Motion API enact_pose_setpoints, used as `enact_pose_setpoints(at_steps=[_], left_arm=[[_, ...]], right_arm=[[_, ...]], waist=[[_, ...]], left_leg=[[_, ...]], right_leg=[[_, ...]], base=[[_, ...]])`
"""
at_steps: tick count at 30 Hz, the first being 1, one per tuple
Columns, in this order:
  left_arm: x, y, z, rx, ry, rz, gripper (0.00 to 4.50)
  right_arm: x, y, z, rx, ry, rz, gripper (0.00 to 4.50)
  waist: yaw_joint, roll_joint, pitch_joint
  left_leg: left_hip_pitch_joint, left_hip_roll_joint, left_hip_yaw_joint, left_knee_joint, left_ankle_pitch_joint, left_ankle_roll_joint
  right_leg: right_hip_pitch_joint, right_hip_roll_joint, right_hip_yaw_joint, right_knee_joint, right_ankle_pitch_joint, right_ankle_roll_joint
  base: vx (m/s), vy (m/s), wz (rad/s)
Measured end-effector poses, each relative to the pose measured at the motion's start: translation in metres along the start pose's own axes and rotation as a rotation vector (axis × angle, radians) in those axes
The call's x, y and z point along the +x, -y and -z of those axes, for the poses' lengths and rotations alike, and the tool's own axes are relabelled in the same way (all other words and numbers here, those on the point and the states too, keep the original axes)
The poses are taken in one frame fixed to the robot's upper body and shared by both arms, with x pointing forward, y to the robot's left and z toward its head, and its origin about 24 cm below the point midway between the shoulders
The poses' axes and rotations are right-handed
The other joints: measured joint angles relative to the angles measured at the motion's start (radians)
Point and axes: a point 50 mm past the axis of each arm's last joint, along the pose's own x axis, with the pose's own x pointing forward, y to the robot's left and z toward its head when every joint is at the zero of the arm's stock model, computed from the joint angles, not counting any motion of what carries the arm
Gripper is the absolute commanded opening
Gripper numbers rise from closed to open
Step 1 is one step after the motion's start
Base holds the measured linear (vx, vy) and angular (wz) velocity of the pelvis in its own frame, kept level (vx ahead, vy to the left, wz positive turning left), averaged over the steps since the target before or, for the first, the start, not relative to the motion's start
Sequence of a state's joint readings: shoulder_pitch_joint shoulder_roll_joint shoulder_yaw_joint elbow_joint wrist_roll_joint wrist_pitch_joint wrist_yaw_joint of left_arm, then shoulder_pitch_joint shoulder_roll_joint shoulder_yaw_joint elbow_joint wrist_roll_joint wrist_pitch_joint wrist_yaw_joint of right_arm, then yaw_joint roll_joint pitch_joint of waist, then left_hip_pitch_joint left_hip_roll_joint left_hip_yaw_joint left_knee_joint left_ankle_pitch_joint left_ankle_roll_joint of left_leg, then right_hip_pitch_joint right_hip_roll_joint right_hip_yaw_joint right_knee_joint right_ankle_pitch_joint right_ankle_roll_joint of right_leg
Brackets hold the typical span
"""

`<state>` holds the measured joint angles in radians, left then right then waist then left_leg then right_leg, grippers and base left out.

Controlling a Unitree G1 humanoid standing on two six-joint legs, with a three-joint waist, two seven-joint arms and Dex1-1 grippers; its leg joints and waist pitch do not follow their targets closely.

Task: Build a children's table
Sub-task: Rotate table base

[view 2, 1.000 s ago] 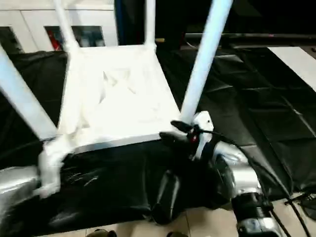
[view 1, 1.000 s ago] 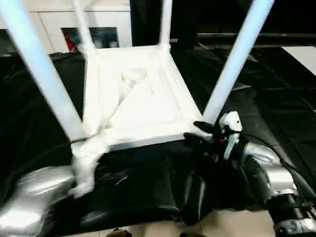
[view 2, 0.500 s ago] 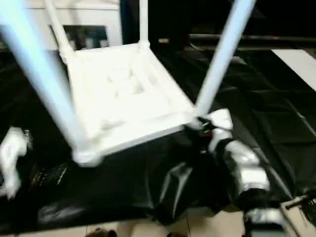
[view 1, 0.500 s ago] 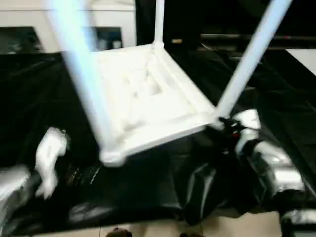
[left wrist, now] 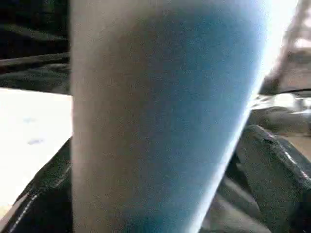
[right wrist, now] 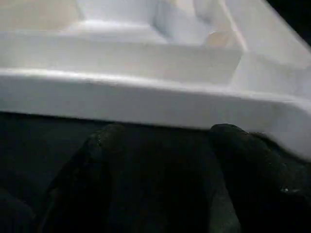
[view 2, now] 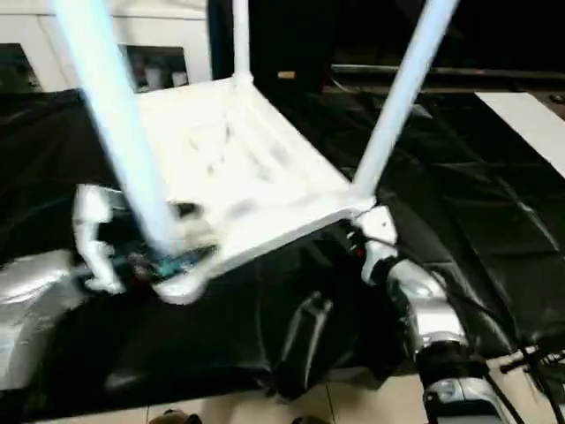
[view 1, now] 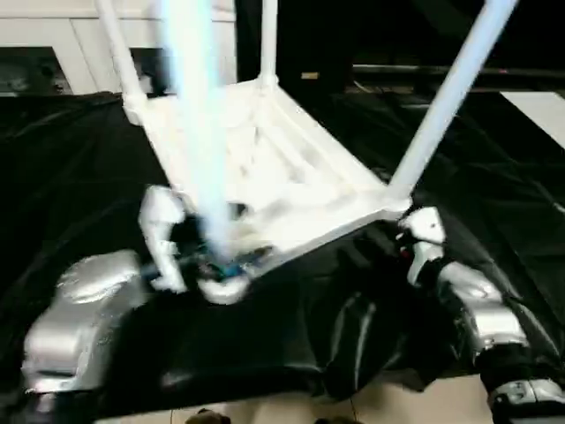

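All four legs are socketed in the children's table [view 1: 265, 168]. It sits upside down on the black-sheeted desk [view 1: 494, 177], legs pointing up, near edge lifted and tilted.

Legs:
- near-left leg [view 1: 190, 106]
- near-right leg [view 1: 441, 106]
- far-left leg [view 1: 115, 53]
- far-right leg [view 1: 267, 40]

Left tool [view 1: 199, 256]: at the near-left corner, at the base of the near-left leg. Left wrist view has that leg [left wrist: 165, 116] standing between the two black fingers [left wrist: 272, 170] with a gap on each side, so the jaws are spread wide around it and not clamping. Heavy blur here; I can't tell whether either finger touches the leg.

Right tool [view 2: 340, 238]: tucked under the near-right corner, just below the near-right leg socket. Right wrist view shows both fingertips [right wrist: 238, 160] apart, right below the table's rim [right wrist: 146, 102], nothing pinched between them. Looks like it is propping the edge, but contact isn't clear.

Status, my read: leg fitting looks done, though I can't confirm from here that each leg is fully seated. Remaining: flip the table upright onto its legs and let go. Main risk is the tilted top sliding on the slick sheet, with the left tool loose around the leg.
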<state>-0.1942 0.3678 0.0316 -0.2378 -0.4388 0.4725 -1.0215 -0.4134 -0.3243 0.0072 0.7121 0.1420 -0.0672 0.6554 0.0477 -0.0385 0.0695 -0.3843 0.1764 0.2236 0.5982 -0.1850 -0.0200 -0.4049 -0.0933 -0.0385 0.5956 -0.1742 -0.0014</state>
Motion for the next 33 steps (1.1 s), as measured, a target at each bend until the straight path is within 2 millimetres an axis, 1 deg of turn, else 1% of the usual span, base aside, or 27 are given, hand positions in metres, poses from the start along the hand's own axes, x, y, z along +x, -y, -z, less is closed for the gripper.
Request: enact_pose_setpoints(at_steps=[3, 5, 6, 8, 10, 12, 16, 21, 26, 33], left_arm=[[0.016, 0.016, 0.001, -0.019, -0.016, 0.139, 4.49], [0.025, 0.023, 0.0, -0.028, -0.009, 0.202, 4.49], [0.033, 0.027, -0.002, -0.029, 0.004, 0.235, 4.49], [0.042, 0.03, -0.006, -0.016, 0.024, 0.275, 4.49], [0.052, 0.031, -0.009, 0.005, 0.037, 0.297, 4.49], [0.062, 0.03, -0.009, 0.02, 0.043, 0.3, 4.49], [0.076, 0.027, -0.008, 0.037, 0.047, 0.292, 4.49], [0.087, 0.021, -0.009, 0.047, 0.059, 0.26, 4.49], [0.098, 0.019, -0.01, 0.073, 0.071, 0.245, 4.49], [0.112, 0.019, -0.008, 0.132, 0.07, 0.201, 4.49]], right_arm=[[0.001, 0.001, 0.006, 0.0, -0.033, 0.024, 3.19], [0.003, 0.0, 0.005, -0.005, -0.031, 0.026, 3.19], [0.004, 0.001, 0.005, -0.007, -0.035, 0.032, 3.19], [0.006, -0.001, 0.005, -0.007, -0.036, 0.031, 3.19], [0.009, -0.003, 0.006, -0.002, -0.039, 0.028, 3.19], [0.014, -0.005, 0.005, -0.014, -0.049, 0.022, 3.19], [0.025, -0.012, 0.0, -0.03, -0.05, -0.011, 3.19], [0.041, -0.031, -0.004, -0.031, -0.043, -0.093, 3.19], [0.051, -0.04, -0.009, -0.042, -0.044, -0.133, 3.19], [0.062, -0.051, -0.017, -0.071, -0.027, -0.164, 3.19]], waist=[[-0.001, 0.0, 0.0], [-0.002, 0.0, 0.0], [-0.002, 0.0, 0.0], [-0.006, 0.0, 0.0], [-0.014, 0.0, 0.0], [-0.018, 0.0, 0.0], [-0.025, 0.0, 0.0], [-0.046, 0.0, 0.0], [-0.048, 0.0, 0.0], [-0.039, 0.0, 0.0]], left_leg=[[0.0, 0.0, 0.0, 0.001, 0.0, 0.0], [0.0, 0.0, 0.0, 0.001, 0.0, 0.0], [0.0, 0.0, 0.0, 0.001, 0.0, 0.0], [0.001, 0.001, 0.0, 0.002, 0.0, 0.0], [0.001, 0.001, 0.0, 0.003, 0.0, 0.0], [0.001, 0.001, -0.001, 0.004, 0.0, 0.0], [0.002, 0.001, -0.002, 0.005, 0.0, -0.001], [0.002, 0.001, -0.004, 0.005, 0.0, -0.001], [0.001, 0.002, -0.005, 0.007, 0.0, -0.001], [0.0, 0.002, -0.005, 0.008, 0.0, -0.001]], right_leg=[[0.0, 0.0, 0.001, 0.0, 0.0, 0.0], [0.0, 0.0, 0.0, 0.001, 0.0, 0.0], [0.0, 0.0, 0.0, 0.002, 0.0, 0.0], [0.0, 0.0, 0.0, 0.004, 0.0, 0.0], [0.0, 0.0, 0.0, 0.005, 0.0, 0.0], [0.0, 0.0, 0.0, 0.006, 0.001, -0.001], [-0.001, 0.0, -0.001, 0.007, 0.003, -0.003], [-0.001, 0.001, -0.002, 0.007, 0.005, -0.005], [-0.003, 0.001, -0.002, 0.006, 0.005, -0.006], [-0.003, 0.001, -0.002, 0.007, 0.005, -0.006]], base=[[0.0, 0.0, 0.0], [0.0, 0.0, 0.0], [0.0, 0.0, 0.0], [0.0, 0.0, 0.0], [0.0, 0.0, 0.0], [0.0, 0.0, 0.0], [0.0, 0.0, 0.0], [0.0, 0.0, 0.0], [0.0, 0.0, 0.0], [0.0, 0.0, 0.0]])
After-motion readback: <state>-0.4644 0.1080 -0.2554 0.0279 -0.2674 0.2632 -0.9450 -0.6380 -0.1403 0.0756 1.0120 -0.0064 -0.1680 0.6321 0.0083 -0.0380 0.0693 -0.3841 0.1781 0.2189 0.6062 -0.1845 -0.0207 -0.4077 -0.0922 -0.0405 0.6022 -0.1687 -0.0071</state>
